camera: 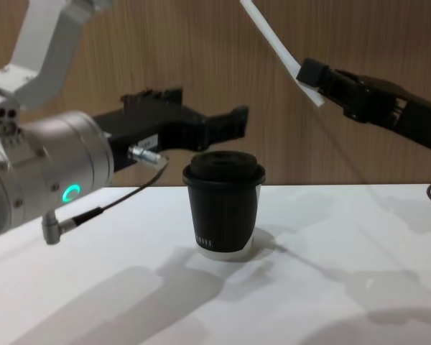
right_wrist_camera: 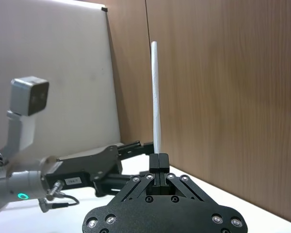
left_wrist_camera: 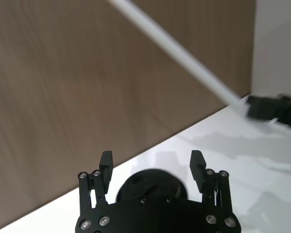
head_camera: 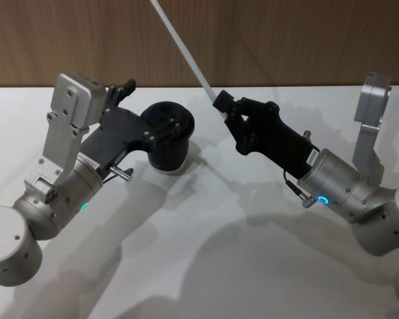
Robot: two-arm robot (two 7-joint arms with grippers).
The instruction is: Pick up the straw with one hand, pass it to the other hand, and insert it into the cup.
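Note:
The black lidded cup (head_camera: 167, 147) stands upright on the white table (head_camera: 206, 252), also in the chest view (camera: 223, 208). My left gripper (head_camera: 153, 106) hovers open just above its lid (left_wrist_camera: 150, 183), one finger (left_wrist_camera: 105, 162) on each side, holding nothing. To the right of the cup and higher, my right gripper (head_camera: 223, 103) is shut on the lower end of the white straw (head_camera: 186, 50). The straw (camera: 276, 39) slants up and away past the top of the head view. The right wrist view shows the straw (right_wrist_camera: 156, 107) rising straight out of the shut right gripper (right_wrist_camera: 158, 158).
A brown wood-panel wall (head_camera: 286, 40) runs behind the table's far edge. A white board (right_wrist_camera: 72, 73) leans against it on the left side. The near half of the table is open white surface.

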